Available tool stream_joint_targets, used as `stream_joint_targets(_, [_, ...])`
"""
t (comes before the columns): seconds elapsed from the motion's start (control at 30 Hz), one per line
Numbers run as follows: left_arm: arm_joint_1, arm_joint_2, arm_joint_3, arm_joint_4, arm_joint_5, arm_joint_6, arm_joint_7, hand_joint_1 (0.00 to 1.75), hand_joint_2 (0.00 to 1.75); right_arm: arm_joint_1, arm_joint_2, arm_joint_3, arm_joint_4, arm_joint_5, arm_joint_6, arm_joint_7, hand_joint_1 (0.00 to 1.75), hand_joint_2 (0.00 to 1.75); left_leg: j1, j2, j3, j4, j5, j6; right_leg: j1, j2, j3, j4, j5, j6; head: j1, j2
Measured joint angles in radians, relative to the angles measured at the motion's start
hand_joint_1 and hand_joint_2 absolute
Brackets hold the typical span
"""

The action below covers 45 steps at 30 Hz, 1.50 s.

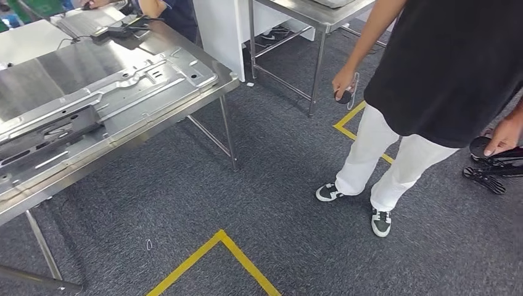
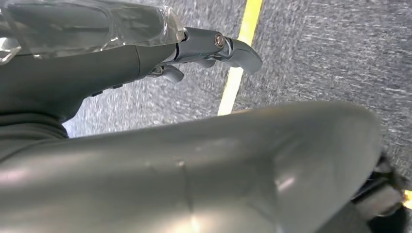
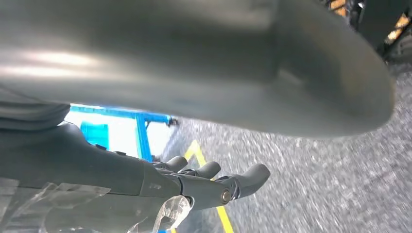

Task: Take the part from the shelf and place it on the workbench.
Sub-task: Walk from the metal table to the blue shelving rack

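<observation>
I see a person [image 1: 432, 68] in a black top, white trousers and black-and-white sneakers [image 1: 381, 222] standing on grey carpet [image 1: 284, 203] crossed by yellow tape lines [image 1: 216, 259]. One of their hands [image 1: 343, 83] holds a small dark object. A second steel table [image 1: 321, 15] stands behind them, and a blue frame [image 3: 141, 131] shows beyond.

Person [image 1: 425, 92] just right of workbench [image 1: 203, 92] (open carpet [image 1: 277, 203] between).

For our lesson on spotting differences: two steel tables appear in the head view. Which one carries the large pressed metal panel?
The nearer steel table, at the picture's left, carries the pressed metal panel. The farther table, beside the person, shows only its corner and legs.
</observation>
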Motion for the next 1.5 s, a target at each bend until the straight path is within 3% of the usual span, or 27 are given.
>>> stream_joint_targets(0.03, [-0.002,0.0,0.0,0.0,0.0,0.0,0.0,0.0,0.0,0.0,0.0,0.0,0.0,-0.002,0.0,-0.002,0.0,0.0,0.0,-0.006,0.023,-0.054,0.035,0.002,-0.001,0.014,0.0,0.0,0.001,0.002,0.0,0.0])
stream_joint_targets(0.1, [-0.007,0.0,0.0,0.0,0.0,0.0,0.0,0.0,0.0,0.0,0.0,0.0,0.0,-0.005,0.0,-0.009,0.0,0.0,0.003,-0.047,0.086,-0.2,0.105,0.008,-0.001,0.04,-0.002,0.001,0.005,0.009,0.0,0.0])
stream_joint_targets(0.17, [-0.011,0.0,0.0,0.0,0.0,-0.001,0.0,0.0,0.0,-0.002,0.0,0.0,0.0,-0.007,0.0,-0.018,0.0,0.0,0.002,-0.08,0.114,-0.273,0.129,0.016,-0.001,0.062,-0.01,0.002,0.01,0.021,0.0,0.0])
stream_joint_targets(0.23, [-0.016,-0.001,0.0,0.0,-0.001,-0.001,0.0,0.0,0.0,0.001,-0.002,0.0,0.0,-0.009,0.0,-0.026,0.0,0.0,-0.002,-0.068,0.112,-0.279,0.133,0.027,-0.005,0.081,-0.018,0.0,0.017,0.034,0.0,0.0])
stream_joint_targets(0.27, [-0.02,-0.002,0.0,0.0,-0.001,-0.002,0.0,0.0,0.0,0.003,-0.003,0.0,0.001,-0.011,0.0,-0.03,0.0,0.0,-0.002,-0.056,0.112,-0.282,0.137,0.034,-0.007,0.075,-0.023,0.004,0.016,0.039,0.001,0.0])
stream_joint_targets(0.33, [-0.027,-0.003,0.0,0.0,-0.001,-0.002,0.0,0.0,0.0,0.004,-0.005,0.0,0.001,-0.015,-0.001,-0.036,0.0,0.0,-0.003,-0.032,0.112,-0.288,0.145,0.05,-0.006,0.023,-0.052,0.064,-0.023,0.045,0.003,0.0])
stream_joint_targets(0.4, [-0.03,-0.003,0.0,0.0,-0.002,-0.004,0.0,0.0,0.0,0.003,-0.005,0.001,0.001,-0.017,-0.001,-0.039,0.0,0.0,-0.008,-0.003,0.11,-0.289,0.146,0.058,-0.003,-0.027,-0.114,0.201,-0.096,0.049,0.006,0.0])
stream_joint_targets(0.47, [-0.031,-0.003,0.0,0.0,-0.003,-0.005,0.001,0.0,0.0,0.002,-0.004,0.001,0.001,-0.018,-0.001,-0.039,0.0,0.0,-0.014,0.027,0.108,-0.288,0.146,0.061,-0.004,-0.036,-0.157,0.304,-0.132,0.052,0.006,0.0])
stream_joint_targets(0.5, [-0.031,-0.003,0.0,0.0,-0.003,-0.005,0.001,0.0,0.0,0.002,-0.004,0.001,0.001,-0.018,-0.001,-0.039,0.0,0.0,-0.016,0.041,0.107,-0.288,0.145,0.061,-0.003,-0.038,-0.151,0.301,-0.123,0.051,0.006,0.0])
stream_joint_targets(0.53, [-0.032,-0.004,0.0,0.0,-0.003,-0.006,0.002,0.0,0.0,0.002,-0.004,0.001,0.001,-0.018,-0.001,-0.039,0.0,0.0,-0.016,0.053,0.107,-0.288,0.145,0.061,-0.003,-0.043,-0.123,0.255,-0.098,0.049,0.006,0.0])
stream_joint_targets(0.63, [-0.035,-0.005,0.0,0.0,-0.003,-0.005,0.001,0.0,0.0,0.0,-0.005,0.001,0.001,-0.018,-0.001,-0.035,0.0,0.0,-0.023,0.085,0.111,-0.286,0.141,0.054,0.007,-0.106,-0.005,0.045,-0.026,0.034,0.005,0.0])
stream_joint_targets(0.67, [-0.036,-0.006,0.0,0.0,-0.003,-0.005,0.001,0.0,0.0,-0.001,-0.005,0.001,0.001,-0.018,-0.002,-0.033,0.0,0.0,-0.025,0.095,0.112,-0.285,0.14,0.05,0.011,-0.119,0.012,0.012,-0.018,0.029,0.005,0.0])
stream_joint_targets(0.7, [-0.037,-0.007,0.0,0.0,-0.003,-0.006,0.001,0.0,0.0,-0.001,-0.005,0.001,0.001,-0.018,-0.002,-0.03,0.0,0.0,-0.026,0.105,0.113,-0.285,0.139,0.045,0.015,-0.117,0.013,0.002,-0.018,0.024,0.004,0.0])
stream_joint_targets(0.77, [-0.042,-0.009,0.0,0.0,-0.003,-0.008,0.0,0.0,0.0,0.001,-0.005,0.002,0.001,-0.018,-0.003,-0.024,0.0,0.0,-0.023,0.114,0.115,-0.281,0.134,0.034,0.013,-0.094,0.011,-0.003,-0.011,0.014,0.005,0.0])
stream_joint_targets(0.8, [-0.043,-0.01,0.0,0.0,-0.003,-0.009,0.0,0.0,0.0,0.002,-0.005,0.002,0.001,-0.019,-0.004,-0.02,0.0,0.0,-0.021,0.096,0.111,-0.267,0.122,0.028,0.011,-0.083,0.011,-0.005,-0.007,0.009,0.004,0.0])
stream_joint_targets(0.83, [-0.043,-0.01,0.0,0.0,-0.003,-0.01,0.001,0.0,0.0,0.0,-0.004,0.003,0.001,-0.02,-0.004,-0.017,0.0,0.0,-0.018,0.07,0.098,-0.233,0.1,0.021,0.007,-0.073,0.012,-0.008,-0.002,0.004,0.004,0.0])
stream_joint_targets(0.9, [-0.037,-0.01,0.0,0.0,-0.003,-0.011,0.002,0.0,0.0,-0.002,-0.004,0.004,0.001,-0.022,-0.005,-0.013,0.0,0.0,-0.01,0.017,0.04,-0.104,0.032,0.011,0.004,-0.05,0.007,-0.009,0.003,-0.002,0.002,0.0])
stream_joint_targets(0.97, [-0.028,-0.01,0.0,0.0,-0.003,-0.012,0.003,0.0,0.0,-0.002,-0.004,0.006,0.001,-0.024,-0.005,-0.012,0.0,0.0,-0.003,0.003,-0.011,0.009,-0.007,0.004,0.004,-0.02,0.003,-0.008,0.007,-0.004,0.001,0.0])
stream_joint_targets(1.0, [-0.025,-0.01,0.0,0.0,-0.003,-0.012,0.003,0.0,0.0,-0.001,-0.004,0.006,0.001,-0.024,-0.005,-0.013,0.0,0.0,-0.001,0.001,-0.015,0.015,0.001,0.001,0.003,-0.006,0.002,-0.008,0.008,-0.003,0.001,0.0])
stream_joint_targets(1.07, [-0.025,-0.01,0.0,0.0,-0.003,-0.012,0.003,0.0,0.0,0.0,-0.004,0.007,0.001,-0.025,-0.005,-0.014,0.0,0.0,0.005,-0.001,0.025,-0.072,0.058,-0.003,0.001,0.02,0.002,-0.007,0.011,0.001,0.001,0.0])
stream_joint_targets(1.13, [-0.027,-0.01,0.0,0.0,-0.003,-0.012,0.003,0.0,0.0,0.0,-0.003,0.008,0.001,-0.025,-0.006,-0.016,0.0,0.0,0.009,-0.034,0.089,-0.212,0.113,-0.002,-0.001,0.043,-0.001,-0.006,0.014,0.01,0.001,0.0])
stream_joint_targets(1.17, [-0.028,-0.01,0.0,0.0,-0.003,-0.012,0.003,0.0,0.0,0.0,-0.003,0.008,0.001,-0.025,-0.006,-0.016,0.0,0.0,0.01,-0.049,0.106,-0.253,0.125,0.001,-0.002,0.053,-0.004,-0.005,0.016,0.016,0.0,0.0])
stream_joint_targets(1.2, [-0.028,-0.01,0.0,0.0,-0.003,-0.012,0.003,0.0,0.0,0.0,-0.004,0.009,0.001,-0.024,-0.006,-0.017,0.0,0.0,0.008,-0.06,0.117,-0.282,0.133,0.005,-0.002,0.062,-0.008,-0.005,0.019,0.023,0.0,0.0])
stream_joint_targets(1.3, [-0.026,-0.01,0.0,0.0,-0.005,-0.012,0.003,0.0,0.0,0.005,-0.005,0.015,0.001,-0.022,-0.007,-0.018,0.0,0.0,0.002,-0.038,0.114,-0.286,0.142,0.027,-0.007,0.078,-0.016,-0.007,0.024,0.04,0.001,0.0])
stream_joint_targets(1.37, [-0.027,-0.01,0.0,0.0,-0.008,-0.011,0.003,0.0,0.0,0.007,-0.007,0.018,0.002,-0.023,-0.008,-0.017,0.0,0.0,0.002,-0.019,0.111,-0.29,0.148,0.042,-0.006,0.025,-0.042,0.049,-0.013,0.045,0.003,0.0])
stream_joint_targets(1.43, [-0.024,-0.009,0.0,0.0,-0.009,-0.009,0.003,0.0,0.0,0.005,-0.006,0.02,0.002,-0.024,-0.008,-0.015,0.0,0.0,-0.003,0.004,0.109,-0.29,0.15,0.051,-0.003,-0.037,-0.099,0.177,-0.085,0.047,0.006,0.0])
stream_joint_targets(1.5, [-0.017,-0.009,0.0,0.0,-0.011,-0.008,0.003,0.0,0.0,0.003,-0.006,0.022,0.002,-0.026,-0.009,-0.015,0.0,0.0,-0.008,0.031,0.106,-0.29,0.15,0.053,-0.004,-0.044,-0.154,0.304,-0.137,0.048,0.006,0.0])
